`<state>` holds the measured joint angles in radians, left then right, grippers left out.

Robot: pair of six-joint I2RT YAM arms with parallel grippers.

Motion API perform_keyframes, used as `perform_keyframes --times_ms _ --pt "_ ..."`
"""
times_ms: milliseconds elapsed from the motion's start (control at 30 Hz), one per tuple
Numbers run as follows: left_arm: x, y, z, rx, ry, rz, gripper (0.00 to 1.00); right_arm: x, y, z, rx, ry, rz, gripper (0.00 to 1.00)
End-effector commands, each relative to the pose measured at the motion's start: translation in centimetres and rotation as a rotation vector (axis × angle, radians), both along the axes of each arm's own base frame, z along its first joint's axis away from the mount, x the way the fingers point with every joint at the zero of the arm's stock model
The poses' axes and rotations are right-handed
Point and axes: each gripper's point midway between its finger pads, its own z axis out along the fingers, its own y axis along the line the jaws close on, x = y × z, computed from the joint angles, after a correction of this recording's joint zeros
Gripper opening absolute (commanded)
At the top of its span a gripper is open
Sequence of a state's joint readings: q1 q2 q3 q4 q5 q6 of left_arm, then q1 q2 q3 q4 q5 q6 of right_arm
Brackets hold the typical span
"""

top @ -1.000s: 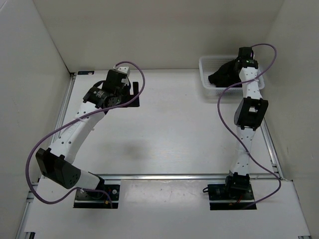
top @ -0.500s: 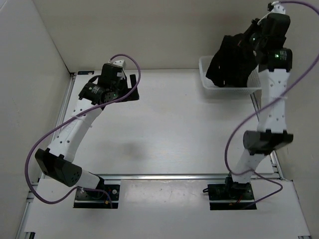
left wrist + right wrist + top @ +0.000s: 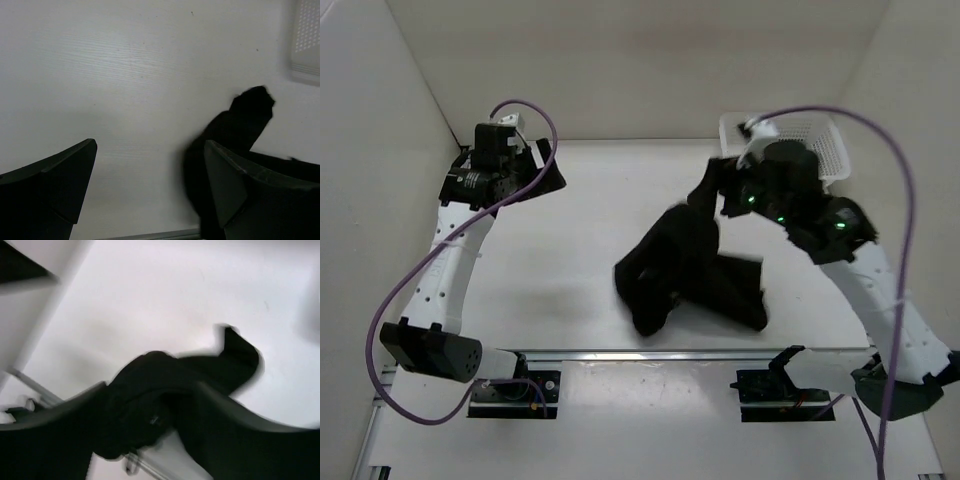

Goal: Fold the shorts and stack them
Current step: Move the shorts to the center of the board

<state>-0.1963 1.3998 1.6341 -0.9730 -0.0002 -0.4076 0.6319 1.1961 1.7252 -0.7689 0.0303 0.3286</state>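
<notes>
Top external view shows the shorts (image 3: 685, 265) heaped at the centre of the tabletop (image 3: 590, 230), one end rising toward the right gripper (image 3: 728, 192), its jaws' state impossible to tell, while the left gripper (image 3: 545, 170) hangs upper left, jaws wide.

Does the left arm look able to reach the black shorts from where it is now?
Probably yes: the shorts lie on the table, and nothing stands between them and the open left hand.
</notes>
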Motion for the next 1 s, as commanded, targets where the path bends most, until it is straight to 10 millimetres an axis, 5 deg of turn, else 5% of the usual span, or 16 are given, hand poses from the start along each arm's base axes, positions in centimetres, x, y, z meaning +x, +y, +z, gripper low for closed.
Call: perform_keyframes --times_ms 0,33,133,167,300,367,467,533,567,633,700,833,867,967 --pt "-2.6 -1.0 -0.3 -0.059 0.02 -0.066 1.0 0.0 -2.2 -9.9 -0.164 0.205 -0.138 0.84" --pt "-3.2 -1.2 -0.6 -0.071 0.029 -0.081 1.0 -0.1 -3.5 -13.7 -0.224 0.278 -0.19 0.92" --pt "-5.2 -3.1 -4.4 -0.094 0.139 -0.148 1.0 -1.7 -5.6 -17.8 -0.291 0.382 -0.245 0.93" --pt "-6.2 -4.7 -5.3 -0.105 0.164 -0.194 1.0 -2.4 -5.7 -17.7 -0.263 0.389 -0.25 0.9" --pt "-10.9 -8.4 -13.0 -0.151 0.361 -0.234 1.0 -5.1 -5.5 -20.4 -0.217 0.481 -0.223 0.59" --pt "-12.1 -10.0 -14.9 -0.175 0.396 -0.241 1.0 -6.8 -3.8 -22.4 -0.189 0.552 -0.155 0.45" --pt "-14.6 -12.2 -18.3 -0.18 0.51 -0.243 1.0 -8.6 -2.3 -25.2 -0.198 0.624 -0.103 0.38" --pt "-15.5 -13.2 -20.1 -0.127 0.556 -0.24 1.0 -8.9 -1.8 -25.5 -0.192 0.652 -0.102 0.59" --pt "-15.8 -13.4 -20.6 -0.104 0.568 -0.248 1.0 -8.8 -1.8 -25.8 -0.199 0.66 -0.103 0.85" --pt "-17.1 -14.3 -22.3 -0.058 0.61 -0.265 1.0 -8.6 -1.9 -26.1 -0.219 0.657 -0.109 0.99" --pt "-17.6 -14.5 -23.3 -0.024 0.631 -0.264 1.0 -8.3 -1.7 -26.4 -0.228 0.655 -0.104 1.0" --pt "-17.8 -14.4 -25.9 0.034 0.68 -0.249 0.77 -7.0 1.7 -27.9 -0.187 0.693 -0.026 1.0" --pt "-17.5 -14.6 -25.6 0.034 0.667 -0.263 0.58 -6.9 2.4 -28.3 -0.186 0.7 -0.006 1.0" --pt "-16.7 -14.6 -25.1 0.036 0.641 -0.271 0.21 -5.5 4.3 -30.2 -0.21 0.698 0.024 1.0"
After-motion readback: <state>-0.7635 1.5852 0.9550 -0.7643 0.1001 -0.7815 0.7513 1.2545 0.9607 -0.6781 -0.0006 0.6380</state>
